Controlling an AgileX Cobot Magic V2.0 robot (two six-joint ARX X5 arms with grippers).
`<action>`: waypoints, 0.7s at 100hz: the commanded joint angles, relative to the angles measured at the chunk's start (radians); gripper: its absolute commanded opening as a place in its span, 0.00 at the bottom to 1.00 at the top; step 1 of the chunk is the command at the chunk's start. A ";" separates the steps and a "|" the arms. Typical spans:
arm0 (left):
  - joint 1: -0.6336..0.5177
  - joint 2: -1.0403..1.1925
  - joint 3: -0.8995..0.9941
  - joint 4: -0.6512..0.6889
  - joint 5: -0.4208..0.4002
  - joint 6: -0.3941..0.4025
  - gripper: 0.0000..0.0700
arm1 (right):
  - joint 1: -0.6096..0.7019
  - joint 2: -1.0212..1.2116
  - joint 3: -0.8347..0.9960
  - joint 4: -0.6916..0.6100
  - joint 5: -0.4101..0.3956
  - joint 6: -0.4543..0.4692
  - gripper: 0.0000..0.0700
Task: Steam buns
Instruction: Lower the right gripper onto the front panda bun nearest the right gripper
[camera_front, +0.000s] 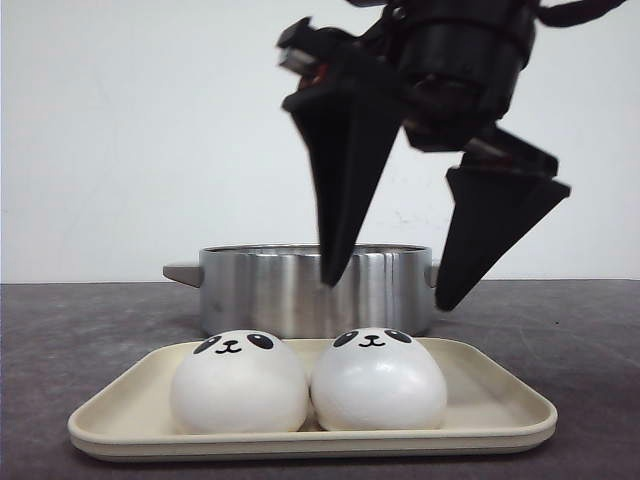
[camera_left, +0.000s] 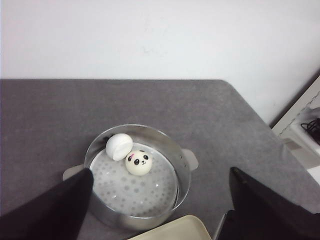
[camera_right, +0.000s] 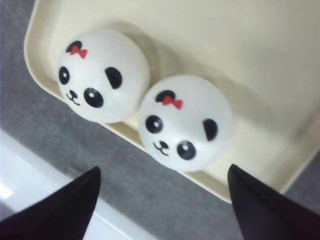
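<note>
while apart, buns (camera_front: 308, 385) under gripper (camera_front: 392, 293)

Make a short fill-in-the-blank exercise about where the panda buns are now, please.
1. On the beige tray lie ____ panda buns.
2. Inside the steel steamer pot lie ____ buns.
3. The gripper above the pot has its jaws ____.
4. The two buns on the tray are ____ each other.

Missing words: two; two; open; touching
</note>
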 joint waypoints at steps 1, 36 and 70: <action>-0.007 0.009 0.016 0.011 -0.006 0.018 0.74 | 0.012 0.039 0.019 0.024 0.000 0.019 0.73; -0.007 0.009 0.016 0.000 -0.006 0.018 0.74 | 0.003 0.145 0.019 0.077 0.039 0.039 0.70; -0.007 0.009 0.016 -0.005 -0.005 0.017 0.74 | 0.005 0.185 0.020 0.093 0.051 0.019 0.03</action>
